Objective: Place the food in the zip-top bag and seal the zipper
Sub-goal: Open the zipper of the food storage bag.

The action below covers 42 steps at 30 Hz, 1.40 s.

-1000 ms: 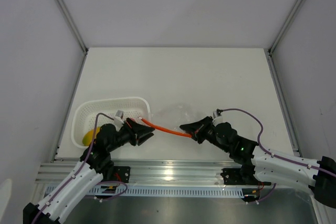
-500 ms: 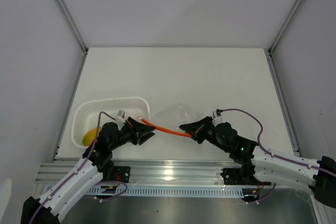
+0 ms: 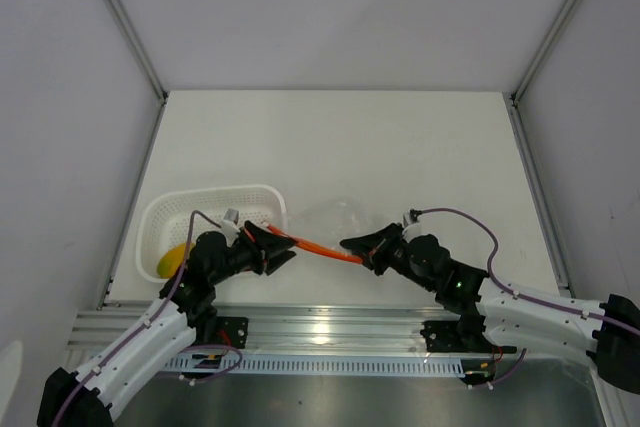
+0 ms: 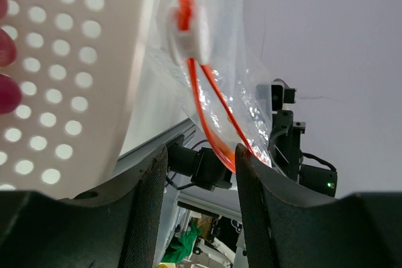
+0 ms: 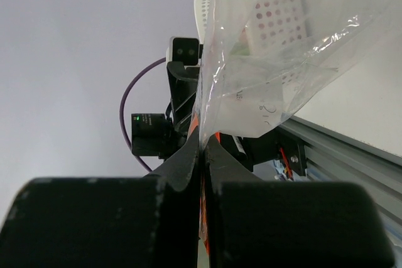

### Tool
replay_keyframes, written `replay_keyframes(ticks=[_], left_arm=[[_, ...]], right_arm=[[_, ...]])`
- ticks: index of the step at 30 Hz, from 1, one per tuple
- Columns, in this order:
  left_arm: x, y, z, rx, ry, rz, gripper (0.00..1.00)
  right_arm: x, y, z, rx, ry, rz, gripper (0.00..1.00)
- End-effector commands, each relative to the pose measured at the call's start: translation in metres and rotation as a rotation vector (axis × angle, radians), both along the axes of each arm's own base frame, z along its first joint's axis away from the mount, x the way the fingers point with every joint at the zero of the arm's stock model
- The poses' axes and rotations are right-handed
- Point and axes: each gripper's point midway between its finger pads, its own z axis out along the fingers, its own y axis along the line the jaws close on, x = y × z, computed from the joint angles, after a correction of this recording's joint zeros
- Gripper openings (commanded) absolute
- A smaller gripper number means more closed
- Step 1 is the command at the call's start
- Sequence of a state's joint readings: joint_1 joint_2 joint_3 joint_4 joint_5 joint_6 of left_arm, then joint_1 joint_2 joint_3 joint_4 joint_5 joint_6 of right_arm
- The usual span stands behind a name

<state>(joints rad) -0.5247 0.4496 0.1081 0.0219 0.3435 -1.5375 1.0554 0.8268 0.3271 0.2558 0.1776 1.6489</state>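
The clear zip-top bag lies between my two grippers, beside the white basket. Its orange-red zipper stretches from one gripper to the other. My right gripper is shut on the zipper's right end, and the bag hangs out from between its jaws. My left gripper is open at the zipper's left end. There the strip runs down between the jaws and lies against one finger, with a white slider further along. A yellow mango lies in the basket. Red grapes show at the edge.
The white perforated basket stands at the near left, right against my left gripper and the bag's left end. The metal rail runs along the table's near edge below both grippers. Frame posts stand at the far corners.
My left gripper's jaws have opened a little wider and it has edged slightly right along the zipper. The right gripper holds still on the strip.
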Motion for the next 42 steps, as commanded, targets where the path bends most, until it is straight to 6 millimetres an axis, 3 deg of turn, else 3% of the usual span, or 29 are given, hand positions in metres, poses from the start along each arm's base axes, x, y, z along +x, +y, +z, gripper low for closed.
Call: replay_keyframes(ticks=[1, 10, 13, 17, 18, 20, 21, 22, 23, 28, 30, 31, 34, 35, 36, 38, 39, 42], left_arm=[[0.007, -0.005, 0.016, -0.021, -0.033, -0.002, 0.5], [0.018, -0.011, 0.026, -0.021, -0.06, -0.002, 0.45], [0.02, -0.012, 0.028, -0.008, -0.079, -0.008, 0.34], [0.021, -0.014, 0.03, 0.043, -0.115, -0.035, 0.0], [0.02, -0.013, 0.029, 0.06, -0.121, -0.045, 0.01], [0.02, -0.014, 0.035, 0.108, -0.159, -0.071, 0.0], [0.02, -0.014, 0.035, 0.13, -0.168, -0.085, 0.01], [0.021, -0.014, 0.044, 0.162, -0.206, -0.103, 0.01], [0.019, -0.014, 0.042, 0.186, -0.208, -0.119, 0.01], [0.018, -0.015, 0.06, 0.312, -0.298, -0.215, 0.01], [0.018, -0.013, 0.069, 0.355, -0.302, -0.236, 0.01], [0.018, -0.012, 0.069, 0.382, -0.322, -0.248, 0.01], [0.017, -0.011, 0.076, 0.421, -0.345, -0.264, 0.01], [0.016, -0.011, 0.078, 0.425, -0.351, -0.27, 0.01], [0.017, -0.011, 0.079, 0.428, -0.356, -0.272, 0.01], [0.016, -0.013, 0.08, 0.437, -0.365, -0.292, 0.0], [0.015, -0.014, 0.079, 0.443, -0.361, -0.301, 0.01], [0.013, -0.015, 0.078, 0.449, -0.361, -0.33, 0.0]], right_arm=[[0.001, 0.004, 0.014, 0.047, -0.02, -0.007, 0.0], [-0.007, 0.014, 0.007, 0.017, -0.012, 0.053, 0.0], [-0.011, 0.018, -0.001, -0.01, -0.005, 0.083, 0.0], [-0.014, 0.018, -0.005, -0.066, -0.028, 0.107, 0.0], [-0.012, 0.018, 0.002, -0.076, -0.05, 0.107, 0.0], [-0.012, 0.013, -0.003, -0.18, -0.097, 0.122, 0.01], [-0.006, 0.013, 0.011, -0.198, -0.132, 0.106, 0.06], [-0.007, 0.006, -0.001, -0.303, -0.15, 0.121, 0.1], [-0.005, 0.004, 0.001, -0.343, -0.172, 0.125, 0.14], [0.006, -0.006, 0.029, -0.551, -0.321, 0.163, 0.43], [0.007, -0.008, 0.026, -0.663, -0.382, 0.222, 0.59], [0.011, -0.006, 0.046, -0.668, -0.423, 0.224, 0.64], [0.014, -0.002, 0.044, -0.801, -0.488, 0.306, 0.82], [0.016, 0.004, 0.059, -0.799, -0.524, 0.314, 0.87], [0.017, 0.006, 0.05, -0.863, -0.538, 0.361, 0.89], [0.021, 0.014, 0.065, -0.882, -0.583, 0.375, 0.94], [0.022, 0.013, 0.062, -0.924, -0.593, 0.395, 0.99], [0.028, 0.017, 0.061, -0.976, -0.598, 0.407, 0.99]])
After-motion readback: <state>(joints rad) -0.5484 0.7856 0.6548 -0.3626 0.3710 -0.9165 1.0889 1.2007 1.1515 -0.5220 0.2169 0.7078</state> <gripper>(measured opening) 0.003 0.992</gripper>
